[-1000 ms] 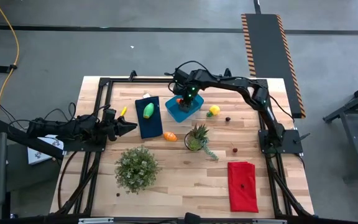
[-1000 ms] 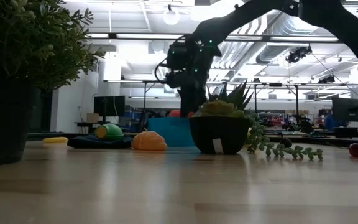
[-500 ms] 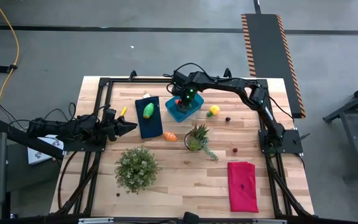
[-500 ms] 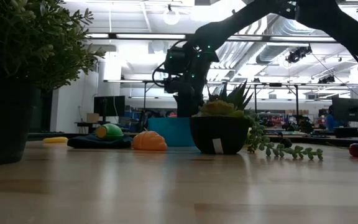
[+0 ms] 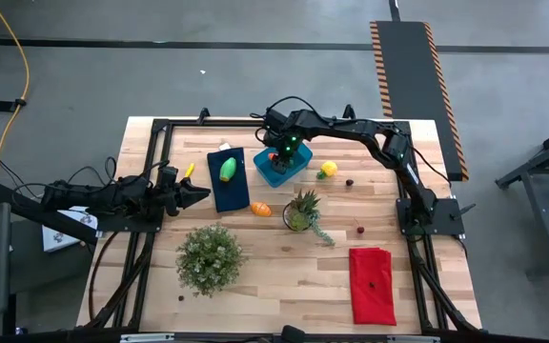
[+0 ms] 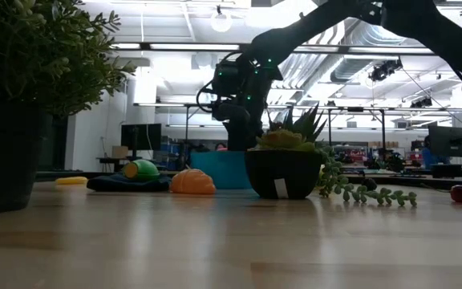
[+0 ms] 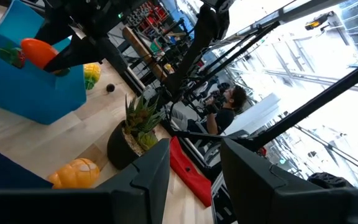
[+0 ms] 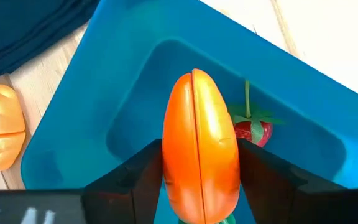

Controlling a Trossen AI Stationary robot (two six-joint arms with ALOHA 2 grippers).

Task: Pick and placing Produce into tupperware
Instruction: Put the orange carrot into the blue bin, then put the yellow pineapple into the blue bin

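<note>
My right gripper [image 8: 199,186] hangs over the bright blue tub [image 5: 276,172] at the table's far middle, opening around an orange carrot [image 8: 199,143]. A red strawberry [image 8: 250,130] lies on the tub's floor. The green oval [image 5: 228,169] rests on the dark blue cloth [image 5: 229,186] left of the tub. The orange oval [image 5: 261,208] lies on the wood near the cloth's near corner. The yellow pineapple [image 5: 328,169] sits right of the tub. My left gripper [image 5: 201,193] waits open at the table's left, level with the cloth. My right gripper has the carrot between its two fingers [image 8: 138,180], one on each long side [image 8: 173,168], toward the end nearest the wrist. The fingers come from above and lie along it. The carrot is lifted clear and reaches past the fingertips over the tub's floor [image 8: 135,124].
A spiky plant in a small pot [image 5: 301,211] stands just near of the tub, and a bushy potted plant [image 5: 210,255] stands nearer and to the left. A red cloth [image 5: 372,284] lies at the near right. Small dark fruits [image 5: 349,182] dot the wood on the right.
My right gripper has come down a little above the tub, now opening around the carrot. Over the last half second it has held still.
</note>
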